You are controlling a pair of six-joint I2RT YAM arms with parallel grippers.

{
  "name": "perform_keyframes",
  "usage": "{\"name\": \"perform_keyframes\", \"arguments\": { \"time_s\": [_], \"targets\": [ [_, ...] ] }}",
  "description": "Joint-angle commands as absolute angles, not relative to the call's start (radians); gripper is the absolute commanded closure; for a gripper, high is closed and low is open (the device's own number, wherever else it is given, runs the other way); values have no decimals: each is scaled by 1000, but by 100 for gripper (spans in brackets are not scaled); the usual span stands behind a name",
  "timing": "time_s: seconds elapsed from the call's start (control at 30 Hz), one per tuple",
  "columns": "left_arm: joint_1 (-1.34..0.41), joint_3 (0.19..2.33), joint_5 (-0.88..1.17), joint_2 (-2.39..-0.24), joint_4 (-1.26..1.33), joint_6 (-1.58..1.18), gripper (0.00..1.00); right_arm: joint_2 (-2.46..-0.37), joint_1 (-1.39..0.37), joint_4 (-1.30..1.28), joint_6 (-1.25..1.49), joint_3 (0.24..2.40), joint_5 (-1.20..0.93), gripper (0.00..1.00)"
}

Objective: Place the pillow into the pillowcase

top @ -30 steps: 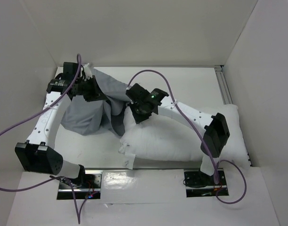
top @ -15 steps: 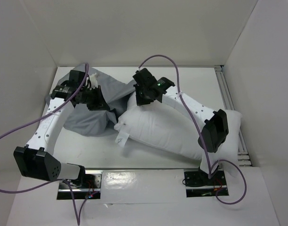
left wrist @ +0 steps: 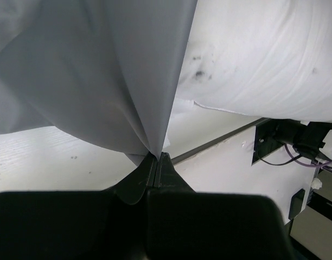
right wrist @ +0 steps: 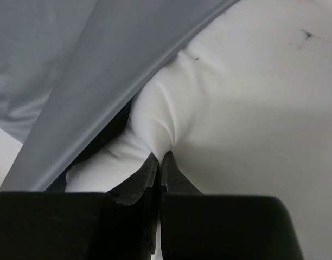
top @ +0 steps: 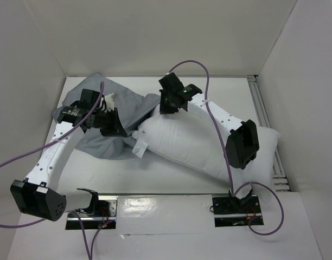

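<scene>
Right gripper (right wrist: pixel 159 158), pinched shut on a corner of the pillow (top: pixel 201 146), had carried that corner from frame centre to upper centre, against the pillowcase (top: pixel 128 103). Left gripper (left wrist: pixel 157 158) was clamped on the grey hem, centre left. Insertion probably just beginning.

Legible text, brands, numbers: none. One white tag (top: pixel 138 147) on pillow (top: pixel 198 149), just beside left gripper (top: pixel 121 131): too small to read.

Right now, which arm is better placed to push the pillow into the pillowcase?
Right, probably. The right gripper is shut on the pillow corner, beside the pillowcase edge. The left gripper is shut on pillowcase fabric, so it is occupied holding that.
</scene>
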State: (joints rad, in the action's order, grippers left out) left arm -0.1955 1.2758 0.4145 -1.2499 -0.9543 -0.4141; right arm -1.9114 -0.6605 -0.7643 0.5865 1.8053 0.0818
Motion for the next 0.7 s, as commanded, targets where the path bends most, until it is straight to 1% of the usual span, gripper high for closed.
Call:
{"name": "perform_keyframes", "arguments": {
  "time_s": [0.0, 0.23, 0.3, 0.33, 0.4, 0.5, 0.53, 0.67],
  "targets": [
    [-199, 1299, 411, -1215, -1003, -376, 100, -1957, -643, -684, 615, 1871, 110, 100],
    [-218, 1359, 488, -1215, -1023, -354, 100, -2066, -687, -719, 615, 1891, 189, 100],
    [-242, 1370, 497, -1226, -1037, -331, 100, -2101, -687, -719, 615, 1902, 189, 100],
    [-286, 1370, 474, -1226, -1046, -331, 100, -2102, -687, -719, 627, 1902, 189, 100],
    [-320, 1352, 459, -1235, -1055, -331, 100, -2129, -687, -709, 627, 1922, 172, 100],
    [-339, 1327, 448, -1247, -1055, -331, 100, -2169, -687, -724, 638, 2011, 172, 100],
    [-348, 1313, 462, -1247, -1064, -331, 100, -2180, -687, -744, 638, 2070, 163, 100],
    [-385, 1290, 471, -1247, -1065, -341, 100, -2226, -666, -764, 652, 2175, 124, 100]
  ]
}}
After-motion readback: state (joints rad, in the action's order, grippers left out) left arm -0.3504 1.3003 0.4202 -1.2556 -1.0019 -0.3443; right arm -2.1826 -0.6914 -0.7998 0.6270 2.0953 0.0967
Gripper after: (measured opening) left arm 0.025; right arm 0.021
